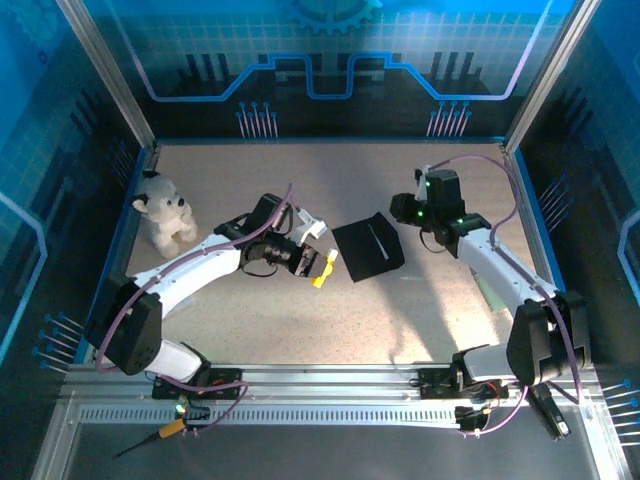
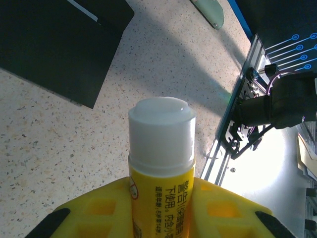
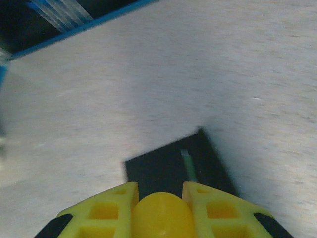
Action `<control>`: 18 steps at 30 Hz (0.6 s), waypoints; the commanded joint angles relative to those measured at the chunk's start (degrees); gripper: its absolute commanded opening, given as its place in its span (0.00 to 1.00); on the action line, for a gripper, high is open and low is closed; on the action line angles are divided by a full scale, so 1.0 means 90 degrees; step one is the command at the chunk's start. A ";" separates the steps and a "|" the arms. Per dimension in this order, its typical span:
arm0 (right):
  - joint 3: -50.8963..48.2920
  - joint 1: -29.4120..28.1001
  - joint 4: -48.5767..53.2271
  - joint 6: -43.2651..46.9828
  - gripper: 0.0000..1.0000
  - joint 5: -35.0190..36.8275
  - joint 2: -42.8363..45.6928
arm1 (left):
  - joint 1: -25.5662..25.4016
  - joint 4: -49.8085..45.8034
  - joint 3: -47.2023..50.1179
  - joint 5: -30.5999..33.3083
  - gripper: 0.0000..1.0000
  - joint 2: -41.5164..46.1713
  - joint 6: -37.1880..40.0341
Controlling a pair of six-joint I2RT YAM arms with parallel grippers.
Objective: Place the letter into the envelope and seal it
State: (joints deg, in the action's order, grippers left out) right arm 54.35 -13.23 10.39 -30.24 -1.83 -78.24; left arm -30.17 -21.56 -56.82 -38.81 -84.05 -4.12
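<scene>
Glue stick uncapped, envelope just ahead: gluing the flap is the step in hand.
My left claw [image 1: 325, 263] is clamped on the glue stick [image 2: 161, 148], whose white tip points toward the black envelope [image 1: 368, 246]. The envelope lies flat on the table [image 1: 300, 190] between the arms. My right claw [image 3: 159, 198] pinches a rounded yellow piece [image 3: 161, 220], which I take for the cap. The letter [image 3: 188, 166] shows as a pale sliver at the envelope's slit, so I judge it is inside. I would tilt the tip onto the flap edge and drag lightly along it. The thin paper may slide or buckle, so I would pin a corner with the right claw.
</scene>
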 commanded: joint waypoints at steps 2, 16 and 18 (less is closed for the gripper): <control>-0.0538 0.0134 -0.0606 0.0414 0.14 0.1177 -0.0104 | 0.0002 0.0032 -0.0040 -0.0045 0.00 -0.0102 -0.0008; -0.1422 -0.0079 -0.2024 -0.0544 0.18 0.3192 -0.1255 | 0.0161 0.0464 0.0175 -0.0207 0.00 -0.0212 -0.0136; -0.1349 -0.0104 -0.1948 -0.0645 0.19 0.3383 -0.1424 | 0.0182 0.0585 0.0227 -0.0237 0.00 -0.0232 -0.0183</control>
State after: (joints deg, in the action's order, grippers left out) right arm 42.09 -13.32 -4.23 -33.19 23.09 -89.32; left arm -29.04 -18.68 -56.10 -38.87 -86.00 -4.67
